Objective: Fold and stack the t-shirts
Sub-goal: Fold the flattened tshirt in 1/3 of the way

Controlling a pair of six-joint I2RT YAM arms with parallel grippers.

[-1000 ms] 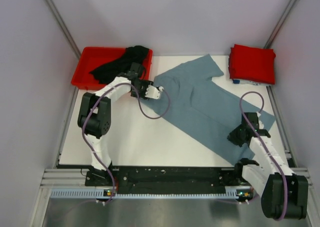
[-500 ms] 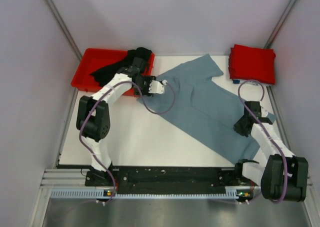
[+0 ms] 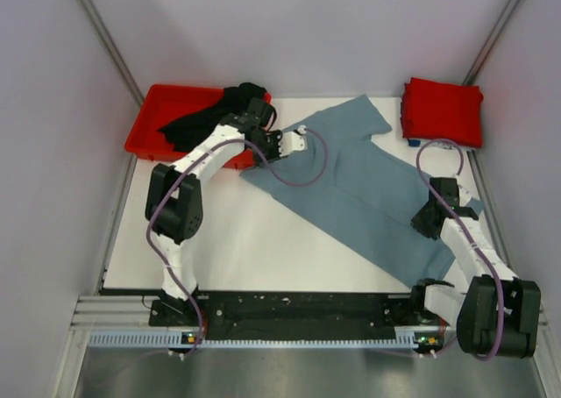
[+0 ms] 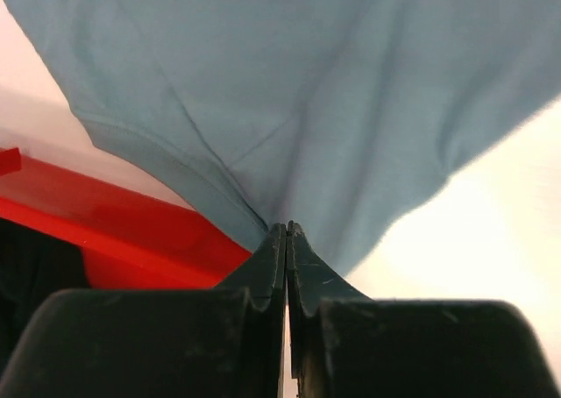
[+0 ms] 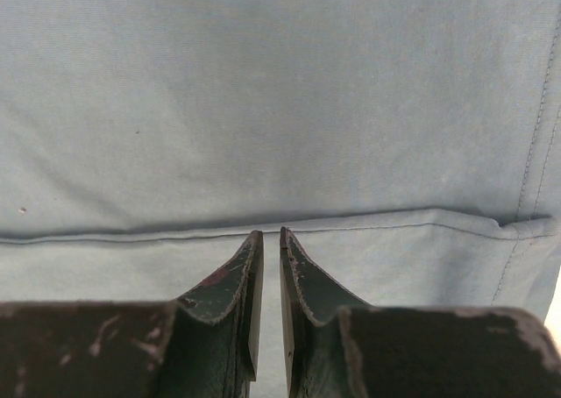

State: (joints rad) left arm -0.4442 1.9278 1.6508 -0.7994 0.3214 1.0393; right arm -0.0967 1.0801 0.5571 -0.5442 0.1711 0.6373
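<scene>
Our left jaws have just snapped shut above the near-bin edge of the dusty grey-blue cloth t-shirt (image 3: 368,188), which lies diagonally across the white table (image 3: 219,240). Our right jaws are nearly shut and empty over the cloth. With neither end held, we judge folding cannot start yet.

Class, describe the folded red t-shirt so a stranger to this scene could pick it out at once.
Start at the white table and go to its far right corner, beyond the spread grey-blue t-shirt. There lies the red t-shirt, folded into a square. Unlike the red bin at the far left, it is flat cloth without walls.
</scene>
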